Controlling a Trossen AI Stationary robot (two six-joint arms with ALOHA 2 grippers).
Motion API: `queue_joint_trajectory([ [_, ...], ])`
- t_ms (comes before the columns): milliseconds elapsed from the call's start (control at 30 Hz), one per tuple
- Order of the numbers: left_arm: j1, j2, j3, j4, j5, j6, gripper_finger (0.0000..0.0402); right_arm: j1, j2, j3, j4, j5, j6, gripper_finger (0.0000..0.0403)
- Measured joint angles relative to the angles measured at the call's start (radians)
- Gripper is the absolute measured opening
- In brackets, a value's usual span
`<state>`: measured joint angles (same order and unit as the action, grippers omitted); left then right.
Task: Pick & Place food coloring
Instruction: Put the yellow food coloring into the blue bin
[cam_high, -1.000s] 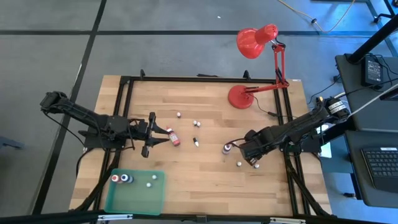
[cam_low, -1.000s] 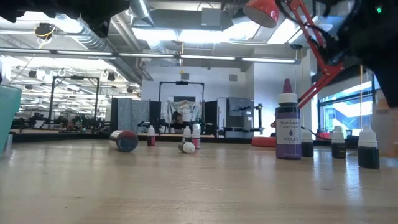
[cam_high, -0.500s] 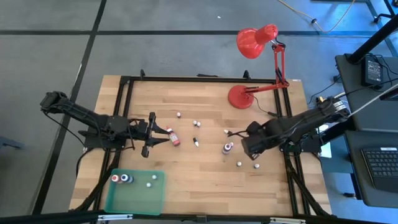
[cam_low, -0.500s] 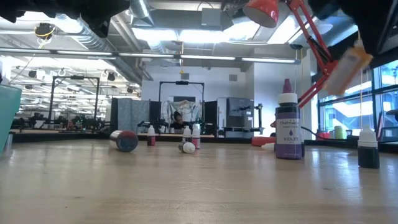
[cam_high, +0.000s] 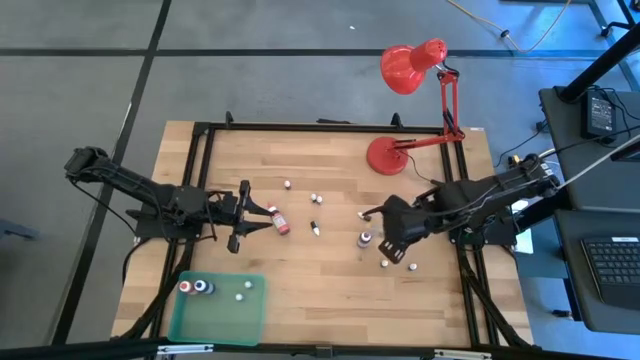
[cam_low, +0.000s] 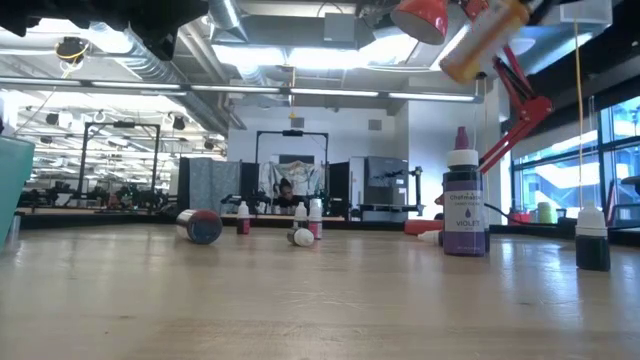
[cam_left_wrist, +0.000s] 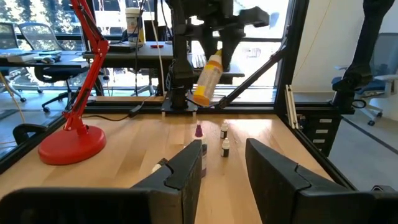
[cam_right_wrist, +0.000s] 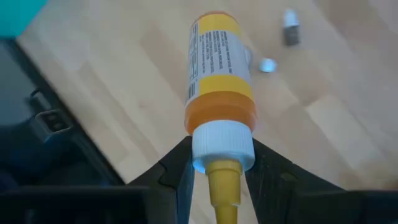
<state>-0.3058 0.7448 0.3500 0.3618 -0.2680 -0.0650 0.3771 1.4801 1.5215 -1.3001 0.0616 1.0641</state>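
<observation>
My right gripper (cam_right_wrist: 222, 171) hangs above the table's right half (cam_high: 388, 224), shut on an orange-yellow food coloring bottle (cam_right_wrist: 214, 62) with a white cap; the low view shows that bottle (cam_low: 480, 35) high above the table. A violet bottle (cam_high: 366, 240) stands on its base just below it. My left gripper (cam_left_wrist: 221, 168) is open at the table's left (cam_high: 243, 213), beside a red bottle (cam_high: 280, 221) that lies on its side. Small bottles (cam_high: 314, 228) stand scattered mid-table. The green tray (cam_high: 215, 318) holds a red, a dark and two whitish bottles. My right gripper pinches the orange-yellow bottle by its white cap (cam_right_wrist: 222, 144), one finger (cam_right_wrist: 177, 168) on each side. The fingers come from above, slanting down. The bottle is lifted clear and hangs tilted below them (cam_left_wrist: 208, 78), base lowest.
A red desk lamp (cam_high: 388, 155) stands at the far right of the table. Two tiny bottles (cam_high: 384, 263) (cam_high: 411, 267) stand near the right gripper. A black frame (cam_high: 205, 128) borders the table. Bare wood lies between the tray and the right arm.
My right gripper has risen from the table near its right edge and moved toward the table's left, carrying the orange-yellow bottle. The bottle has gone from standing among the small bottles to hanging tilted high above the violet bottle. My left arm has kept still.
</observation>
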Motion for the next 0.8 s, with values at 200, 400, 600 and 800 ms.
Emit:
queue_joint_trajectory([
  [200,0.0,0.0,0.0,0.0,0.0,0.0,0.0118,-0.003,0.155,0.15,-0.017,-0.062,-0.132,0.0123],
  [400,0.0,0.0,0.0,0.0,0.0,0.0,0.012,-0.041,0.345,0.39,-0.142,-0.191,-0.2,0.0123],
  [600,0.0,0.0,0.0,0.0,0.0,0.0,0.0116,-0.079,0.532,0.604,-0.276,-0.296,-0.276,0.0123],
  [800,0.0,0.0,0.0,-0.006,0.0,0.0,0.012,-0.082,0.627,0.693,-0.268,-0.362,-0.332,0.0123],
])
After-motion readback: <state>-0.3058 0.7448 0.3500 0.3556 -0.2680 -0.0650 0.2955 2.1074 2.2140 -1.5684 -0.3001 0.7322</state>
